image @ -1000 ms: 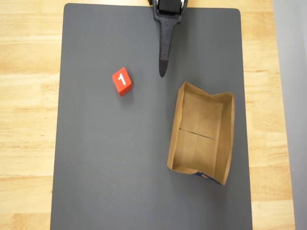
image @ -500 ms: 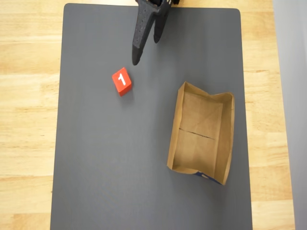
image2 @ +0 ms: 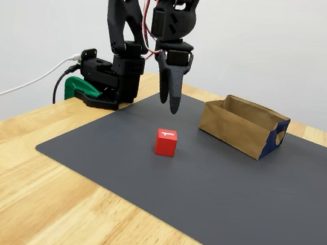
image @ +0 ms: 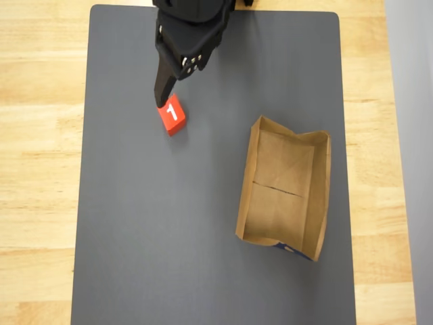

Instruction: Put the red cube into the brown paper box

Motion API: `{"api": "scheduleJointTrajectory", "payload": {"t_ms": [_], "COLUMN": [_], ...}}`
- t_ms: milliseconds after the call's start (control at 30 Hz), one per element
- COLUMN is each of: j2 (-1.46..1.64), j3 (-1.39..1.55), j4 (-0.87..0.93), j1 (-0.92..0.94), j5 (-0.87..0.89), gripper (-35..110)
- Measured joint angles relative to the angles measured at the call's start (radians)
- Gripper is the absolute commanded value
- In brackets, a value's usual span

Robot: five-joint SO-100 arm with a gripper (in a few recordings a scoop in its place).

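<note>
The red cube (image: 172, 114) (image2: 166, 142) lies on the dark mat with its white "1" facing up, left of centre in the overhead view. My black gripper (image: 162, 98) (image2: 169, 106) hangs point-down a little above and just behind the cube, not touching it. Its fingers stand slightly apart, open, with nothing between them. The brown paper box (image: 318, 196) (image2: 235, 129) sits empty on the mat to the right of the cube, with blue print at its near right corner in the overhead view.
A grey mat (image: 169, 237) (image2: 203, 189) covers most of the wooden table (image: 40, 169). The arm's base (image2: 105, 84) and a green clamp (image2: 77, 89) stand at the table's far edge, with cables trailing off to the left.
The gripper has swung from the mat's top centre leftward to the cube and opened a little. The cube and the box have not moved.
</note>
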Motion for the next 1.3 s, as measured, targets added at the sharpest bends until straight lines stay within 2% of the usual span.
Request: {"api": "scheduleJointTrajectory", "payload": {"t_ms": [400,800,1300], "j2": [-0.181,-0.402,-0.540], "j3": [-0.091,-0.212,-0.249], "j4": [-0.049,-0.064,-0.064], "j1": [0.095,0.100,0.081], "j5": [-0.110,-0.239,-0.278], "gripper": [37,36,32]}}
